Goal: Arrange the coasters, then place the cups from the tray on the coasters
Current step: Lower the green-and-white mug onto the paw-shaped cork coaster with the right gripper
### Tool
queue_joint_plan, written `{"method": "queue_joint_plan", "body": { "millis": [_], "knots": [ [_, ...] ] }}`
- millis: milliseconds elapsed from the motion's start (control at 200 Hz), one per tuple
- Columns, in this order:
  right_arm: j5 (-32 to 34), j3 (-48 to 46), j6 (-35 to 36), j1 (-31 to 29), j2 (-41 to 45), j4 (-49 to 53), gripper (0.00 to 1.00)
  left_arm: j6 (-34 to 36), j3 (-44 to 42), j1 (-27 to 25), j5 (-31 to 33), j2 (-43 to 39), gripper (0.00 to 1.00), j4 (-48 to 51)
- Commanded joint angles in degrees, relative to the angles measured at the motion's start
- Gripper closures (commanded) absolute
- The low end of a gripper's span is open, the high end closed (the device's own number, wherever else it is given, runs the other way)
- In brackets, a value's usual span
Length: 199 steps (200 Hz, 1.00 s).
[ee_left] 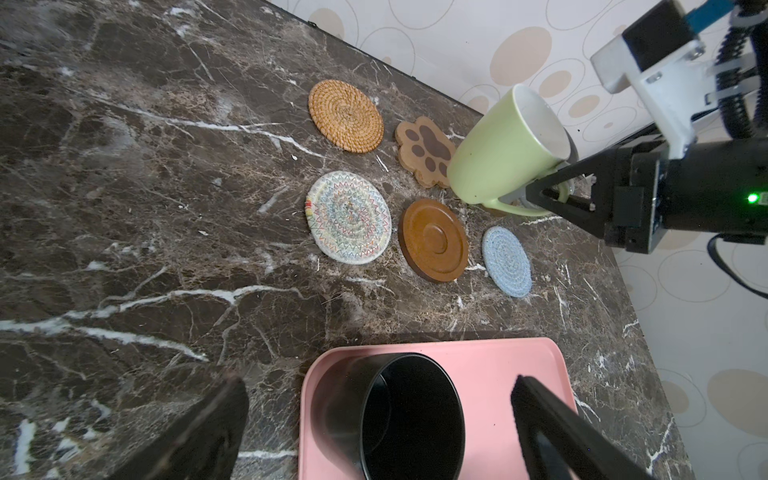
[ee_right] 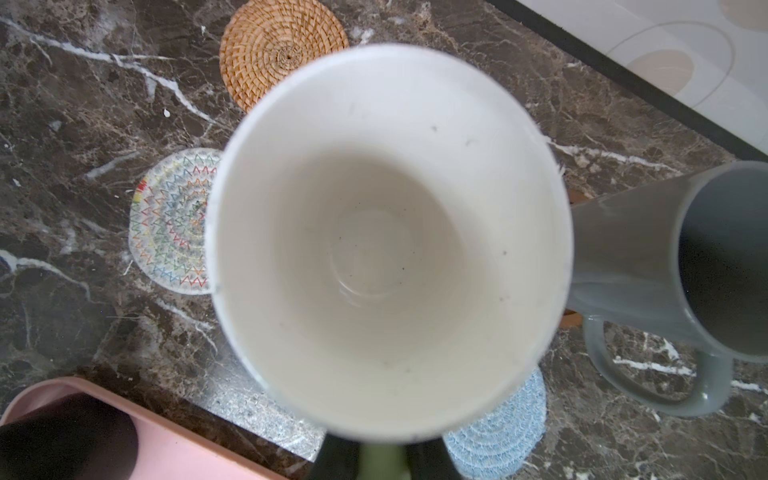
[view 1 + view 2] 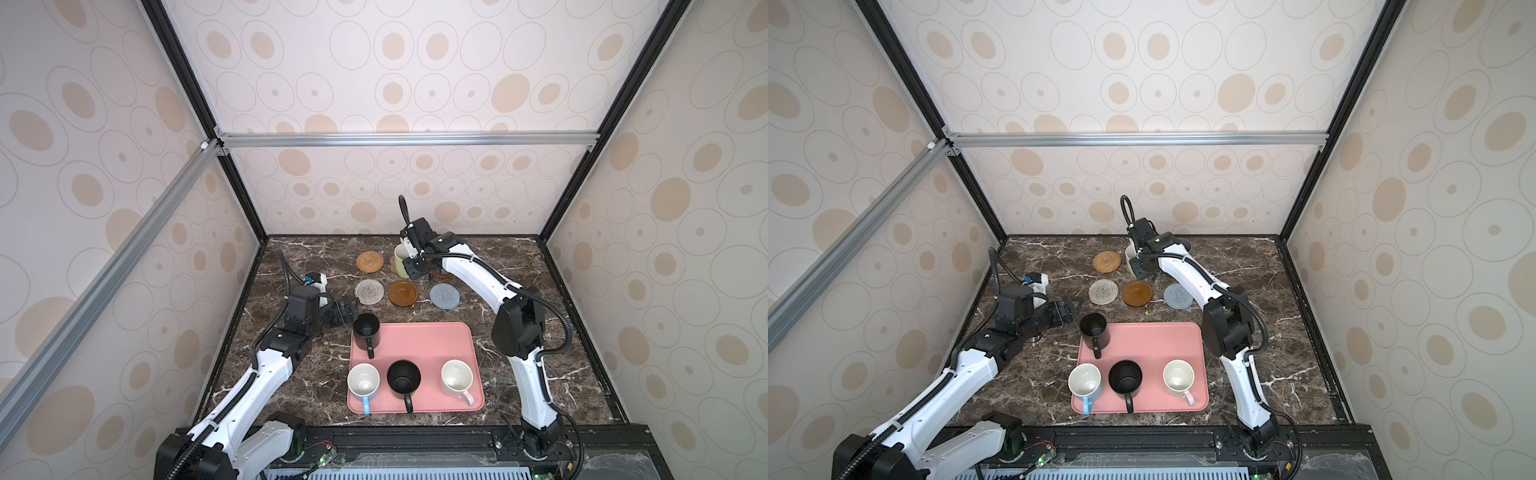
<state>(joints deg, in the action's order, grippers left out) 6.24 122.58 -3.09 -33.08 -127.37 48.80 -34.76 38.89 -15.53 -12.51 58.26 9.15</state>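
Near the upper middle of the marble tabletop [image 3: 307,270] in both top views, the light green mug [image 3: 400,261] [image 3: 1129,258] hangs tilted in the right gripper [image 1: 536,196], whose jaws are pinched on its handle. The right wrist view shows that green handle between the two dark fingers [image 2: 338,463], under the mug's white inside. Its base covers one edge of the paw-shaped coaster [image 1: 422,149], and whether the two touch cannot be told. A grey mug [image 2: 648,257] stands just beside it, hidden behind the arm in both top views. To the left lies the rattan coaster [image 3: 370,262]. The row below runs left to right: beige woven coaster [image 3: 369,291], brown wooden coaster [image 3: 403,294], grey-blue woven coaster [image 3: 444,296], each apart from the next. Lower in the frame, the pink tray [image 3: 428,345] carries the upper black mug [image 3: 366,330] in its upper left corner. Along its lower edge stand the light blue mug [image 3: 363,382], the lower black mug [image 3: 404,380] and the pink mug [image 3: 457,378]. The left gripper [image 3: 353,311] is just beside the upper black mug, jaws spread wide and holding nothing.
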Motion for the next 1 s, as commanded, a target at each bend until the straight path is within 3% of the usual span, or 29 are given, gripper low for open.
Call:
{"method": "queue_joint_plan", "body": {
  "millis": [0,555,990],
  "knots": [
    [0.1,3.5,1.2,0.8,-0.3,-2.2,0.98,-0.1,0.4,-0.2,0.3,-0.9,0.0,0.6],
    [0.7,16.1,3.6,1.9,-10.0,-3.2,0.98,-1.7,-1.0,-0.2,-1.1,-0.8,0.0,-1.0],
    [1.7,20.3,6.0,2.8,-15.0,-5.8,0.97,-2.7,-1.6,-0.3,-1.5,-1.3,0.0,-2.2]
  ]
}}
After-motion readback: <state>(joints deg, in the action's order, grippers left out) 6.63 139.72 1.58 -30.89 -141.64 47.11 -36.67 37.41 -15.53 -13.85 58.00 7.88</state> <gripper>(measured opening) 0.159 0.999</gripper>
